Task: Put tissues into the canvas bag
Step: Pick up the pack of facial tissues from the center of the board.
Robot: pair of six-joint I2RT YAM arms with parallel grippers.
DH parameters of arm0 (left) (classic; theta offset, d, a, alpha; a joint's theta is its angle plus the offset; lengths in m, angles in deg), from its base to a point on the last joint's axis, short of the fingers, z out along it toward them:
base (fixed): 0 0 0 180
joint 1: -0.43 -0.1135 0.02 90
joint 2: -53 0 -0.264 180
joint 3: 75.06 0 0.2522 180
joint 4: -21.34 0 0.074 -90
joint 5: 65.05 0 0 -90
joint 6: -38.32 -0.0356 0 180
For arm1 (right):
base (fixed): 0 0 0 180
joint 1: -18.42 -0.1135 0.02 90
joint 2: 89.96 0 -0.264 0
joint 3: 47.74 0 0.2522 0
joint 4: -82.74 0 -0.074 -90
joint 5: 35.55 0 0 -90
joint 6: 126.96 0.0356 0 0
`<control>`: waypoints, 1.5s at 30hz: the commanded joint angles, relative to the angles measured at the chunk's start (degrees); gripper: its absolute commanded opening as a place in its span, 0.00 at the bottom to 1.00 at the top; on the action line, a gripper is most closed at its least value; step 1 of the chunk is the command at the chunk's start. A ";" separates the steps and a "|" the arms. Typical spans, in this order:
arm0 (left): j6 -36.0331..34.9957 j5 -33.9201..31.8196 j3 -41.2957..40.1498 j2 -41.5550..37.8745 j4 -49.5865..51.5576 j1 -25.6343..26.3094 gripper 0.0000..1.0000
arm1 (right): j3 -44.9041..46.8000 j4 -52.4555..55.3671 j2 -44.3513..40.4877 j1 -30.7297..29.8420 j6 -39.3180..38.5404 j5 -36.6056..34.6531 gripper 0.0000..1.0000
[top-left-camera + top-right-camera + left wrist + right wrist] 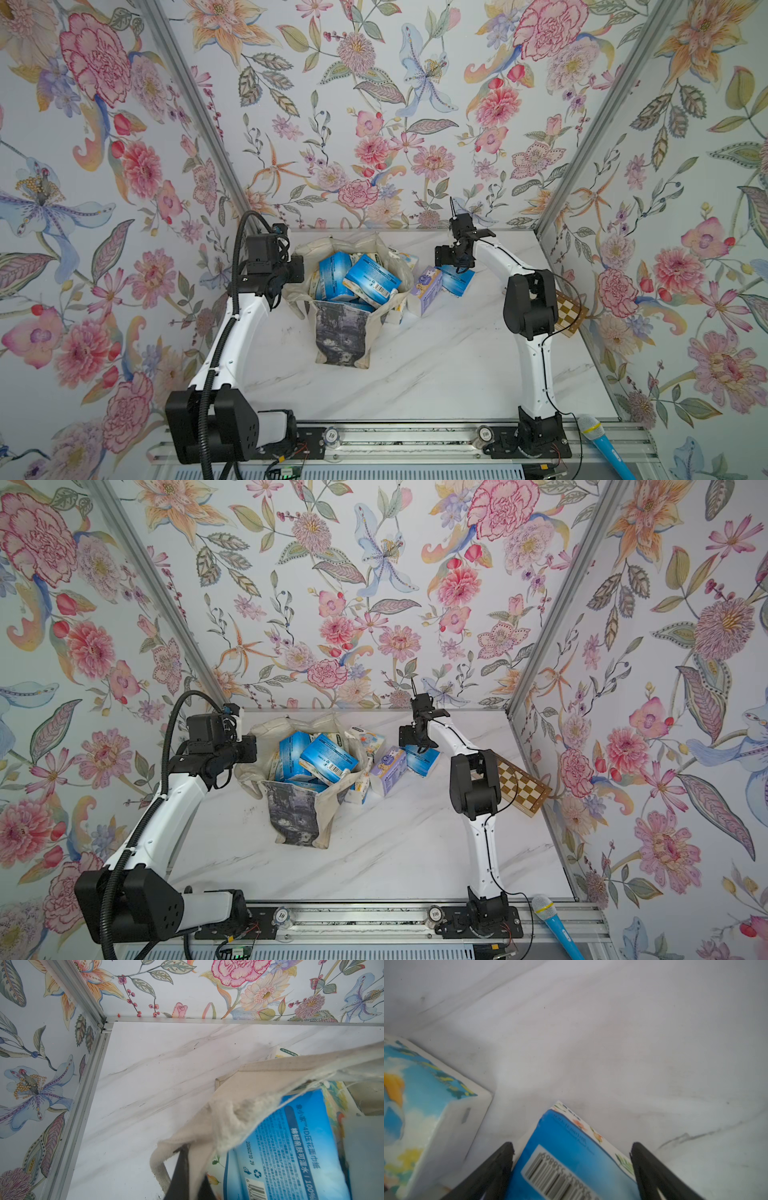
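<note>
The left arm [232,332] rises from its base and bends in toward the canvas bag [340,340]. There the left gripper [187,1159] is clamped tight on the rim fabric at the bag's left side. The right arm [536,357] arches forward to the right of the bag, wrist pitched down. The right gripper [572,1147] has its jaws spread wide astride a blue tissue pack [571,1167].

I see the white marbled counter [436,374] carrying the canvas bag [338,332] near its middle. A lavender pack [426,291] and a blue pack [459,284] lie just right of it, and a chessboard [571,313] sits at the right edge.
</note>
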State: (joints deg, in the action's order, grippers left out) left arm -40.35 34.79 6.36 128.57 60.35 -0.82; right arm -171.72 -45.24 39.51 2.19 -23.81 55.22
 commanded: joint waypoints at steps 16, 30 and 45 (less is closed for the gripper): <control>0.75 0.06 -0.65 -1.90 -1.74 -0.91 0.00 | 30.12 -8.49 -27.36 5.62 0.36 10.48 0.94; 1.14 0.43 0.02 -2.10 -1.79 -0.93 0.01 | 41.85 -8.62 -33.75 8.12 -15.72 14.98 0.99; 1.06 0.43 -0.20 -2.47 -1.18 -0.98 0.01 | 39.81 -9.55 -27.61 10.32 -22.55 24.21 0.99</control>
State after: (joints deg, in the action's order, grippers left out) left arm -39.71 35.23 5.48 127.87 59.67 -1.08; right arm -130.45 -54.46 9.70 11.85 -44.33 74.28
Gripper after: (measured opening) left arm 0.052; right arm 0.988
